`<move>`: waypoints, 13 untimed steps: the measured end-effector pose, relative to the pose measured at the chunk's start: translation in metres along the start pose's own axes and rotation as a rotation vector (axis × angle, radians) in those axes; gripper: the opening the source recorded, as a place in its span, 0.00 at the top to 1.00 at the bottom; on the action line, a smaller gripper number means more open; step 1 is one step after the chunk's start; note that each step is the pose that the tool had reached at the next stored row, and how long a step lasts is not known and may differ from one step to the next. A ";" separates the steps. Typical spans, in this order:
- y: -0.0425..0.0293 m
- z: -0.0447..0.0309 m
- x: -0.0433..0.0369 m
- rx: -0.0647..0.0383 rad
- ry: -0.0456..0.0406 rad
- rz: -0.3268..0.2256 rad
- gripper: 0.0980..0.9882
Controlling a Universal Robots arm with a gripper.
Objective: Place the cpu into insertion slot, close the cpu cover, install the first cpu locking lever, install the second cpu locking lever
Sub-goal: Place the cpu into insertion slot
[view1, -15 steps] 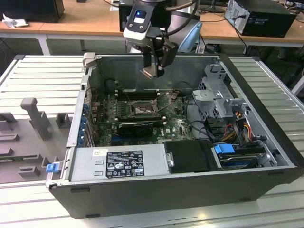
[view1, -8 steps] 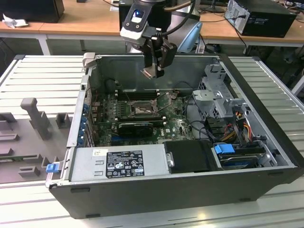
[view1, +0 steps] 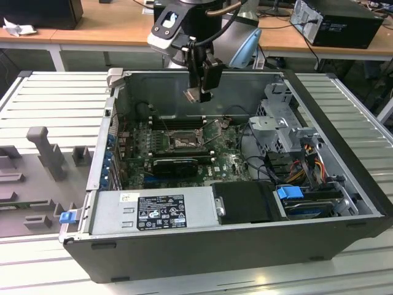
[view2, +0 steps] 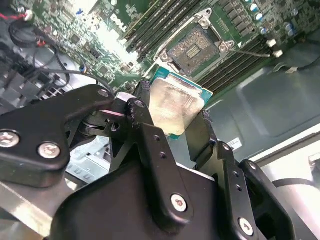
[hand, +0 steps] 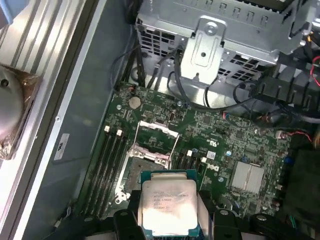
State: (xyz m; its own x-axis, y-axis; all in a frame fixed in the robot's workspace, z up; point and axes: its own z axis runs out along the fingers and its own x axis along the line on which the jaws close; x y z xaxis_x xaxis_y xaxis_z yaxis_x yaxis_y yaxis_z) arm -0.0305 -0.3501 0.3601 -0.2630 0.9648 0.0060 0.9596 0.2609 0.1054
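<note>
My gripper (view1: 199,92) is shut on the cpu (view1: 194,95), a flat square chip with a pale silvery face. It hangs high over the open computer case, above the motherboard. In both wrist views black fingers (view2: 142,97) clamp two opposite edges of the cpu (view2: 175,107) (hand: 167,205). Below it lies the insertion slot (view1: 182,142) (view2: 192,50), a dark-framed square socket on the green board, with no chip in it. The cpu cover (hand: 157,130), a thin metal frame with a window, is swung open beside the insertion slot (hand: 142,167). Thin wire levers stand raised near it.
Long black memory slots (view1: 175,121) run behind the socket and a black graphics card (view1: 175,165) lies in front. A power supply (view1: 153,212) fills the near side. A metal drive cage (view1: 279,123) with cables sits at the exterior view's right. Grey fixtures (view1: 46,150) stand outside the case.
</note>
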 end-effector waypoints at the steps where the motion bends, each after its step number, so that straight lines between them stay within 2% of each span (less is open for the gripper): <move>1: 0.0000 0.0002 0.0000 0.000 -0.0030 0.029 0.52; 4: -0.0002 0.0015 0.0000 -0.001 -0.0131 0.125 0.52; 13: -0.0007 0.0066 -0.0001 -0.002 -0.0285 0.270 0.52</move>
State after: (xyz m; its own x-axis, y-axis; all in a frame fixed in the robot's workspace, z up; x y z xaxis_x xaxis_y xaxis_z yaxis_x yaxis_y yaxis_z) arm -0.0306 -0.3501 0.3535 0.0053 1.0000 0.0061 0.9944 -0.0059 0.1054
